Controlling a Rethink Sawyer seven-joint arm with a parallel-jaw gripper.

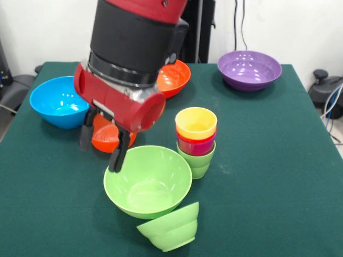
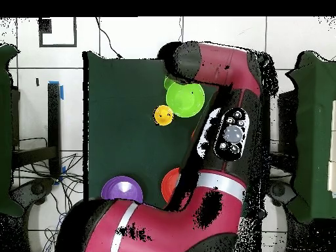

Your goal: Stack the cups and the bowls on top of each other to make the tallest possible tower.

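My gripper hangs open at the table's left middle, its two black fingers spread. The small orange-red ribbed bowl sits just behind and between them; I cannot tell if they touch it. One fingertip is by the left rim of the large light-green bowl, which also shows in the overhead view. To the right stands a nested cup stack: yellow cup on top, red cup, light-green cup at the bottom. The purple cup is hidden. The small light-green ribbed bowl lies tipped at the front.
The blue bowl sits at the left. The large orange bowl is partly behind the arm, and the purple bowl is at the far right. In the overhead view the arm covers the gripper and much of the table.
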